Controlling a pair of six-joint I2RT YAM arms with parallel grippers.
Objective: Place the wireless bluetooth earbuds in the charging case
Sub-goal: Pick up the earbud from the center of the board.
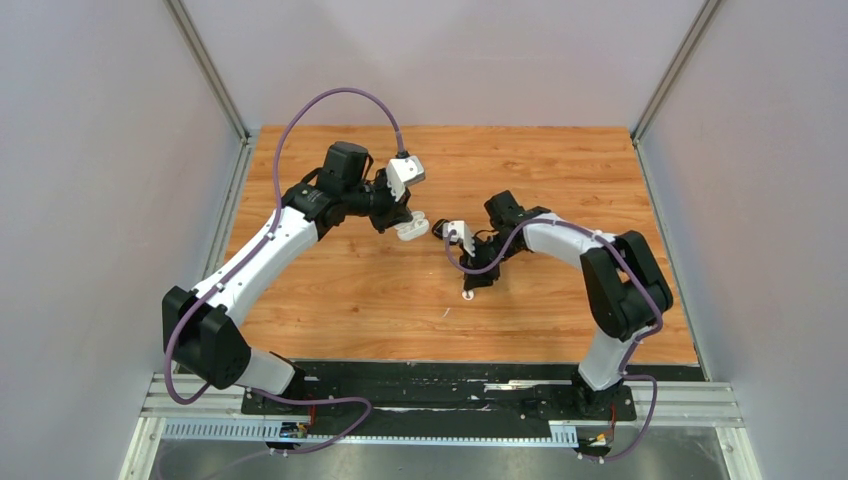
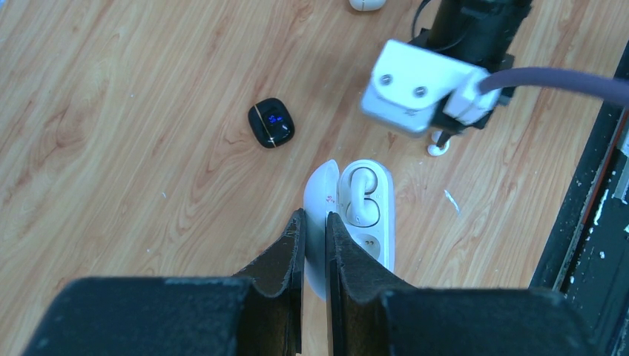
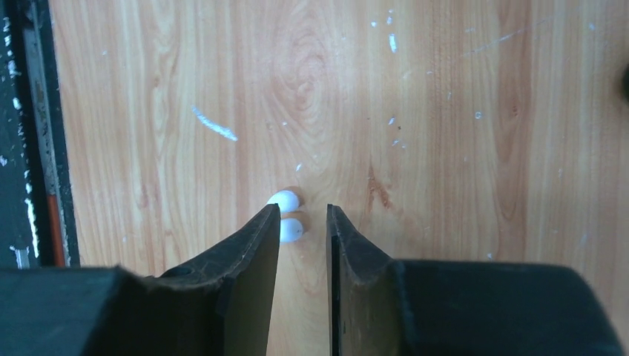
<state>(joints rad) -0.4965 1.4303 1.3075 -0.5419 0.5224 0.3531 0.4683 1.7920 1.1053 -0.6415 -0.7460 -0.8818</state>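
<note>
The left tool [image 2: 314, 222] is clamped on the lid of the open charging case [image 2: 374, 248], with one earbud [image 2: 362, 199] seated inside. The right tool [image 3: 304, 222] stands apart above the counter [image 3: 445, 148]; its finger half hides a white earbud [image 3: 288, 215].

White-shelled, black-jointed left arm [image 1: 262, 258] and right arm [image 1: 560, 238] with purple cables [image 1: 340, 91], black-fingered left gripper [image 2: 315, 219] and a white two-screw wrist camera housing [image 2: 412, 89].

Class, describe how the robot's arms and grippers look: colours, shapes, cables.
The left arm and right arm match: white links between black blocky joints, a purple cable looping along each. The left gripper and right gripper each have two black tapering fingers, with a white box at the wrist.
</note>
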